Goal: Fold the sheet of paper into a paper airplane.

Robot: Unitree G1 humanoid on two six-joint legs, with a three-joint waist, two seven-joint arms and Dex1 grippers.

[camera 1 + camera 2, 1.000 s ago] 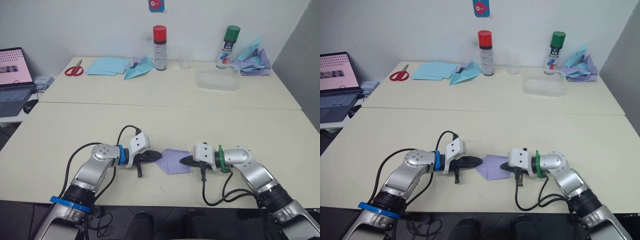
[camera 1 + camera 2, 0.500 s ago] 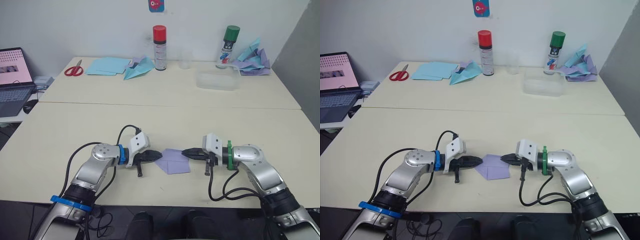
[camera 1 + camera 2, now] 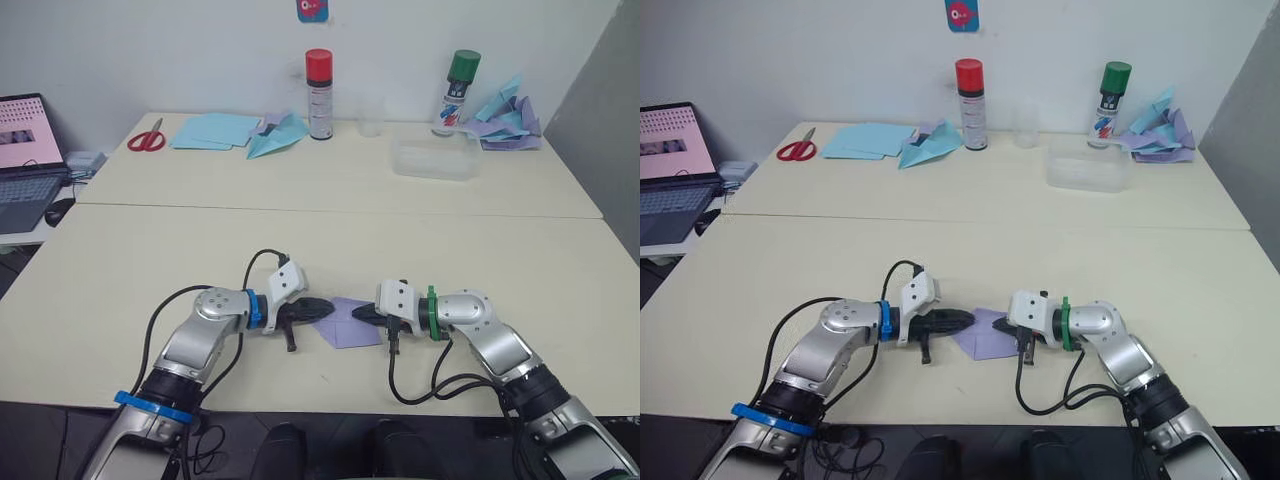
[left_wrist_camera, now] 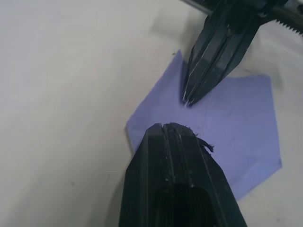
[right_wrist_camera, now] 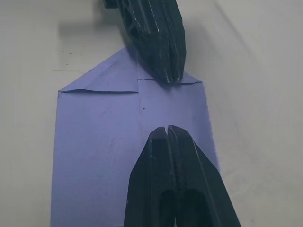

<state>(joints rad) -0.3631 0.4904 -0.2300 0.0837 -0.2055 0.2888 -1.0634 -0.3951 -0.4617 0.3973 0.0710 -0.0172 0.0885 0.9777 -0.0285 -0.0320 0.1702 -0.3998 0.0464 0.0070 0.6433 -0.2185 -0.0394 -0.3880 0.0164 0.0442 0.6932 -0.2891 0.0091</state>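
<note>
The left tool (image 3: pixel 318 307), its two black fingers pressed together into a single point and pinching nothing, reaches in from the left and rests its tip on the far-left part of the sheet of paper (image 3: pixel 345 322), which lies flat on the bench (image 3: pixel 300 245) directly between the two tools. The paper is partly folded: in the right wrist view its two corners on the left tool's side are turned in to a blunt point, with a centre crease running from one tool toward the other, so its long axis lies roughly along the line joining the tips. The right tool (image 3: pixel 359 314), fingers likewise pressed together and empty, comes in from the opposite side with its tip over the paper's right part; in the left wrist view the two tips face each other, near but apart, above the crease. Both are about equally near, so I judge the next fold turns on one tip pinning the crease while the other lifts an edge across it. Nothing stands in the way close by. Well beyond the tools, on the far bench, sit red scissors (image 3: pixel 146 140), light blue paper sheets (image 3: pixel 214 130), a teal paper plane (image 3: pixel 278 137), two spray cans (image 3: pixel 319 81), a clear tray (image 3: pixel 434 160) and a heap of folded paper (image 3: pixel 508 122).
</note>
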